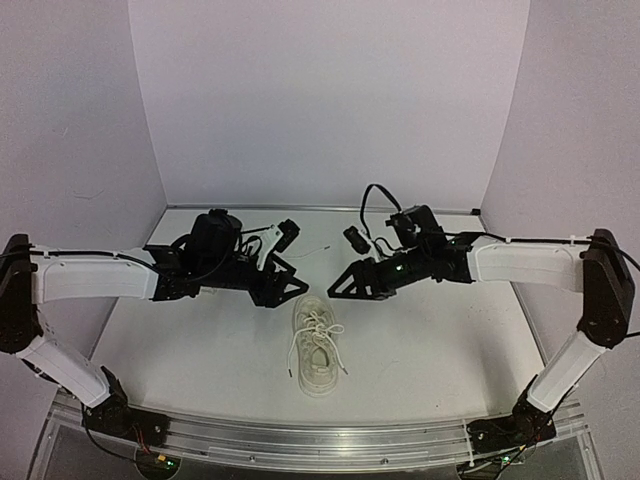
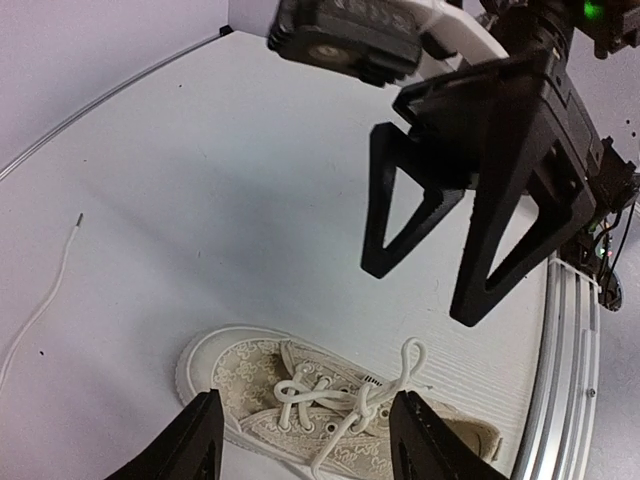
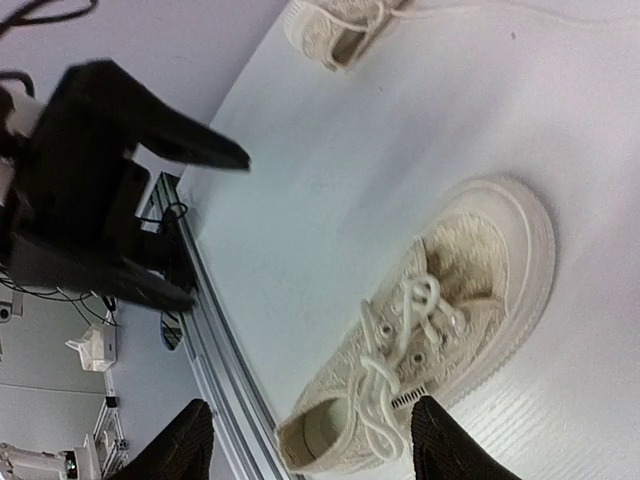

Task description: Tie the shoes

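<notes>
One cream-white shoe (image 1: 316, 347) lies on the white table between the two grippers, toe towards the back, its laces knotted with a small loop showing (image 2: 405, 365). It also shows in the left wrist view (image 2: 300, 395) and the right wrist view (image 3: 450, 310). My left gripper (image 1: 283, 290) is open and empty, hovering above and left of the shoe. My right gripper (image 1: 343, 287) is open and empty, above and right of it. The second shoe (image 3: 335, 22) lies farther back, mostly hidden behind the left arm in the top view (image 1: 262, 246).
A loose thin white lace (image 1: 318, 249) trails from the second shoe over the back of the table and shows in the left wrist view (image 2: 40, 300). A metal rail (image 1: 330, 440) runs along the table's near edge. Pale walls enclose the sides and back.
</notes>
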`<state>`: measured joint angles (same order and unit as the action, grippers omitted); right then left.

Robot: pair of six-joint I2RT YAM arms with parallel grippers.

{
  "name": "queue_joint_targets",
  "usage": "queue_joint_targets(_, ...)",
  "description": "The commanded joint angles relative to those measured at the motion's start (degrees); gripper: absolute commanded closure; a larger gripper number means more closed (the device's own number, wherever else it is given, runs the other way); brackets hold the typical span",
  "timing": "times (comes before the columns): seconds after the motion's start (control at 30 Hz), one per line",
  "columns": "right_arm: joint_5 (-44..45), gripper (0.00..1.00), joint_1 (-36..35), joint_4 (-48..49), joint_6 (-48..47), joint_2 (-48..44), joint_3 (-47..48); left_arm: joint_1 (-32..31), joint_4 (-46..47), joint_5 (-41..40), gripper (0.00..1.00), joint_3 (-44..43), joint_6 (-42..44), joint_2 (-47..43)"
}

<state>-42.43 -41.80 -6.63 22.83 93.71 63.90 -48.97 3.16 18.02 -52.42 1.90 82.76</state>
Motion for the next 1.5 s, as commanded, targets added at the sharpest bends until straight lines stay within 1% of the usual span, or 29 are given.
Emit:
queue_joint_targets(0.0,1.7,0.38,-0.3,-0.1,0.6,-2.5,-6.0,0.5,1.0,-0.3,0.40,-0.5,-5.3,1.7)
queue_joint_targets(0.1,0.3,0.44,-0.7,2.6,2.5,-2.5,-8.9,0.8,2.2,-0.1,0.40,-0.7,-7.4,4.2)
queue_joint_targets(0.17,0.0,0.46,-1.4,4.2,3.3,-2.4,-10.2,0.8,3.4,0.1,0.40,-0.5,-8.6,5.5)
queue_joint_targets(0.3,-0.3,0.46,-2.2,6.1,4.7,-1.1,-10.5,0.8,4.9,0.6,0.40,-0.4,-9.7,7.4)
queue_joint_targets(0.4,-0.5,0.43,-2.6,7.9,5.1,0.6,-9.5,0.8,4.6,0.7,0.40,-1.1,-10.2,8.8)
queue_joint_targets(0.5,-0.7,0.45,-3.2,8.1,4.8,2.6,-8.5,0.8,3.9,0.9,0.40,-1.8,-10.7,10.2)
queue_joint_targets(0.63,-1.0,0.57,-3.7,8.0,4.3,4.3,-8.6,0.8,4.1,1.4,0.40,-2.1,-11.7,11.2)
queue_joint_targets(0.8,-1.1,0.77,-3.8,8.0,3.6,4.5,-9.8,0.8,4.4,2.2,0.39,-2.4,-12.7,12.3)
queue_joint_targets(0.93,-1.1,0.97,-3.9,8.0,3.2,5.0,-9.9,0.8,5.3,3.2,0.39,-2.6,-13.8,13.5)
queue_joint_targets(0.97,-1.0,1.00,-3.9,8.0,3.0,5.1,-10.0,0.8,5.5,3.4,0.39,-2.9,-14.3,13.9)
queue_joint_targets(1.2,-0.1,1.00,-4.3,7.7,1.9,5.4,-11.1,0.8,6.6,5.0,0.39,-4.9,-17.6,16.8)
queue_joint_targets(1.47,2.0,1.00,-6.6,7.6,1.0,7.2,-11.2,0.8,7.1,7.0,0.40,-5.9,-20.9,19.2)
